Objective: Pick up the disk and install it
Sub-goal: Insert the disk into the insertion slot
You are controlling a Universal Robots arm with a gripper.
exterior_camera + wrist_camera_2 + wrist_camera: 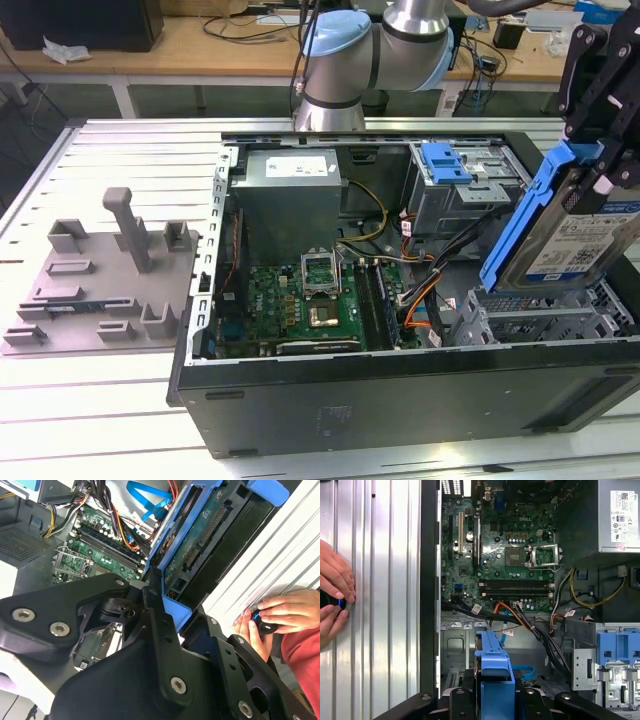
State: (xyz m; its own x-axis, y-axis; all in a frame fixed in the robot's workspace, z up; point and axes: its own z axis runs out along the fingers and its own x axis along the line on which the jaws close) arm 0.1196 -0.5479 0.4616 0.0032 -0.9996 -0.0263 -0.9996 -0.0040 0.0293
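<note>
A ribbed metal table (120, 160) carries an open black computer case (400, 400), which lies on its side with the green motherboard (300, 300) exposed. Beside the case, on the exterior view's left, sits a grey holder (100, 270) with upright posts. The disk (578, 240), in its blue carrier, is tilted over the metal bay (540, 320) at the case's end on the exterior view's right. The black gripper (597, 165) is clamped on it. In the first wrist view a person's hands (335, 600) rest on the table.

Silver arm (325, 105), pale blue joint caps (335, 35), black screw-studded fingers (161, 630).
</note>
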